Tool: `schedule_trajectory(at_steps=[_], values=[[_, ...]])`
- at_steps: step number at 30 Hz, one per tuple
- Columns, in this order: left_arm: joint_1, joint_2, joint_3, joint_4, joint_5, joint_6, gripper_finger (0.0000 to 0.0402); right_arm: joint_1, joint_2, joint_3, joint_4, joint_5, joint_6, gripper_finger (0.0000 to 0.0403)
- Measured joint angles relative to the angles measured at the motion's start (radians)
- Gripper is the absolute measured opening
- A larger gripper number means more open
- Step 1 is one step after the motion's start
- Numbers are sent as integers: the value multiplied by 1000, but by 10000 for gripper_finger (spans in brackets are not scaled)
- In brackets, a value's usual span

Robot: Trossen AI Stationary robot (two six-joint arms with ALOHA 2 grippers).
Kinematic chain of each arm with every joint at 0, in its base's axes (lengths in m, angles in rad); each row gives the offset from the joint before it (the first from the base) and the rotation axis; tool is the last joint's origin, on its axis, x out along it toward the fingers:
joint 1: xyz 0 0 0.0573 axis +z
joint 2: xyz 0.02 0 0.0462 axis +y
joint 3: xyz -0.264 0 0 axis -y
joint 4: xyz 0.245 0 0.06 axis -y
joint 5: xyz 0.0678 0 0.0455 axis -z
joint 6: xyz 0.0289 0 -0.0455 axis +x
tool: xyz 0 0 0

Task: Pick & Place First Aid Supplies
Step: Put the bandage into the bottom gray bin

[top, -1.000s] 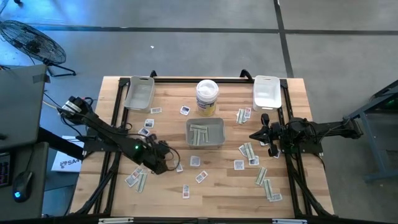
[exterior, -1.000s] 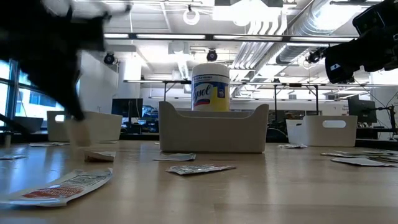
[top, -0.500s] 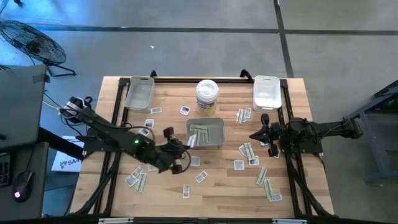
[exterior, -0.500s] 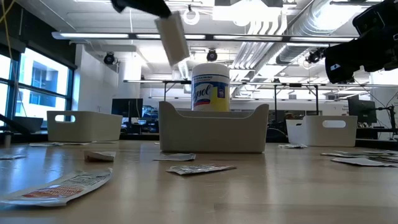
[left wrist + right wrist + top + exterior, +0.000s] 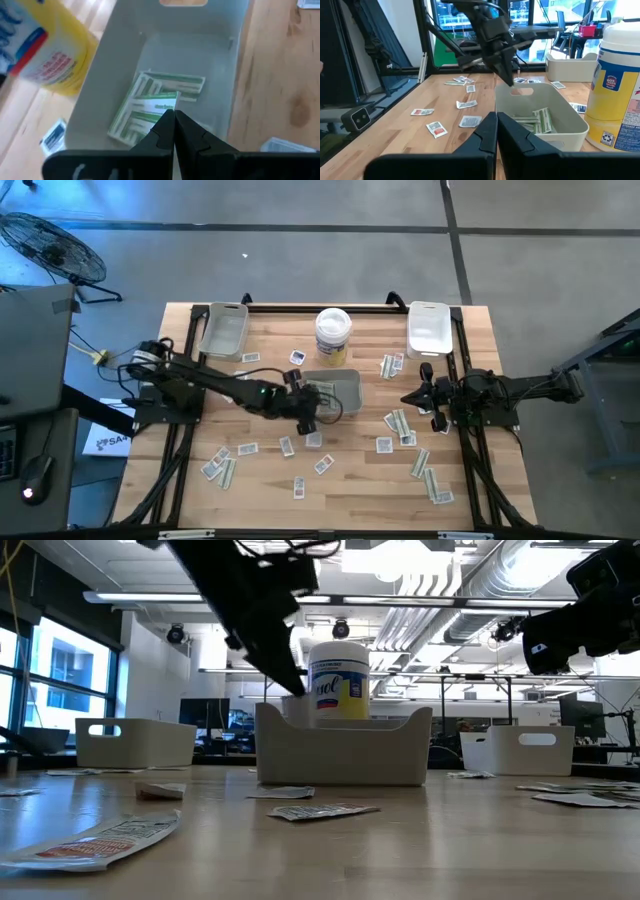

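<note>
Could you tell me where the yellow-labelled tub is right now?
In the high view the tub stands at the table's back middle, just behind the grey tray.

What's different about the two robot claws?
The left claw is held over the grey rectangular plastic tray in the table's middle, while the right claw waits off to that tray's right. The left claw pinches a white paper packet with green stripes, and the right claw is shut on nothing. Both are dark, two-fingered and closed.
</note>
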Motion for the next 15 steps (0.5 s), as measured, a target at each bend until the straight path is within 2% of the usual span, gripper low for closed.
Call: schedule_trajectory(at_steps=[6,12,15], values=[[34,17,0,-23,20,19,10,0,1,0,-1,0,0,5],[24,16,4,-50,38,18,64,0,0,0,-2,0,0,5],[-3,15,53,-84,51,27,87,0,0,0,-2,0,0,5]])
